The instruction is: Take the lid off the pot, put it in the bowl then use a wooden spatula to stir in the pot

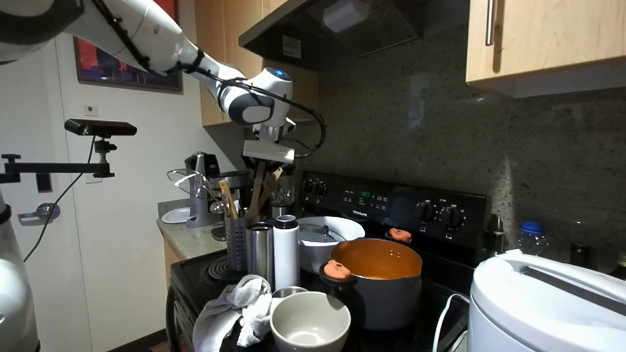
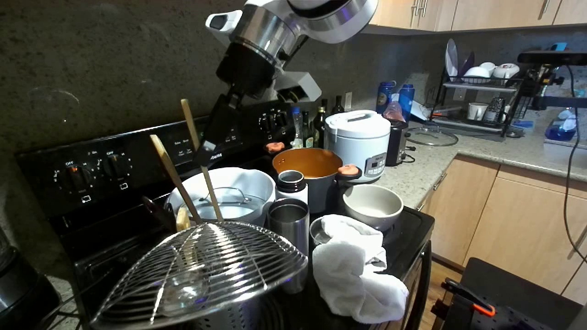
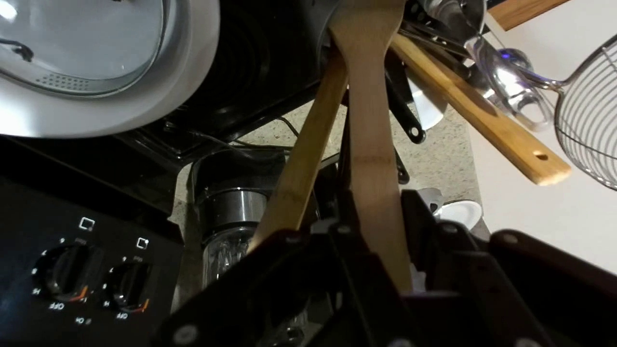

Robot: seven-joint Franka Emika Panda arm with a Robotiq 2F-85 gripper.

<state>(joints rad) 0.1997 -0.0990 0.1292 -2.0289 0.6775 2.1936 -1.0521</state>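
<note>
Well, in an exterior view a steel canister point(image 1: 260, 252) and a white bottle point(image 1: 286, 256) crowd beside the utensil holder point(image 1: 236, 244), the grey pot point(image 1: 391, 303), orange inside, to their right. In an exterior view the gripper point(image 2: 203, 158) pinches the wooden spatula point(image 2: 212, 195) by its handle; a wire skimmer point(image 2: 215, 250) hides the lower end, and a glass lid point(image 2: 235, 211) lies in the white bowl point(image 2: 259, 181) nearby. In the wrist view the spatula is pale and flat, widening to a blade at the top, a second wooden handle point(image 3: 303, 166) just beside it.

Pot point(image 1: 387, 298) sits open on stove point(image 1: 199, 277), orange inside showing. Bowl point(image 1: 323, 313) stands near it, towel point(image 1: 220, 320) beside. Robot arm point(image 1: 161, 39) hangs over utensil holder point(image 1: 236, 247).
</note>
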